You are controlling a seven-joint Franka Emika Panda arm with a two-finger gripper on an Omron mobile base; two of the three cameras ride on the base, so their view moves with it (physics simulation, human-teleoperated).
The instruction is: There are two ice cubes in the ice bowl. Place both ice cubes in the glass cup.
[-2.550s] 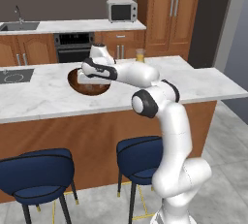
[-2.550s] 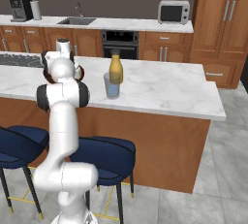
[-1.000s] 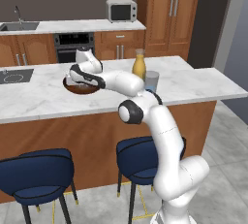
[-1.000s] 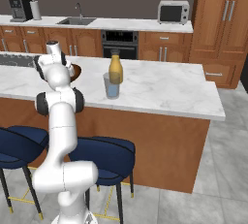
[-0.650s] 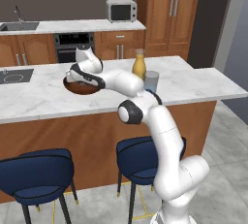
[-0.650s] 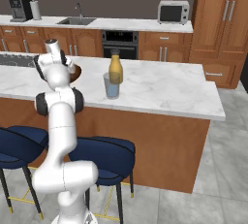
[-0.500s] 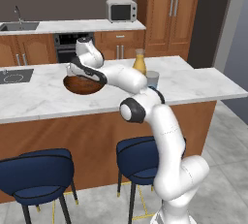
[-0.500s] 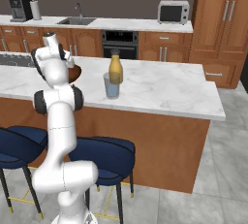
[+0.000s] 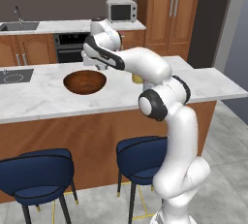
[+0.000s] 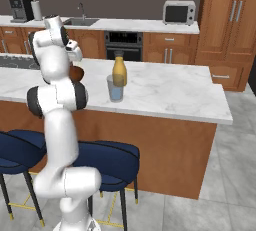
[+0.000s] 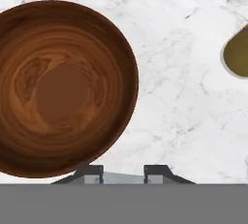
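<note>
Marble kitchen island, with the bowl (image 11: 63, 87) looking bare inside.
From above, no ice cubes show on the wood; a pale sliver sits between the fingertips of the claw (image 11: 123, 172), likely one cube pinched, though I cannot be sure. The glass cup (image 10: 115, 88) stands beside the yellow bottle (image 10: 118, 71), close to it; carry and drop still remain.
</note>
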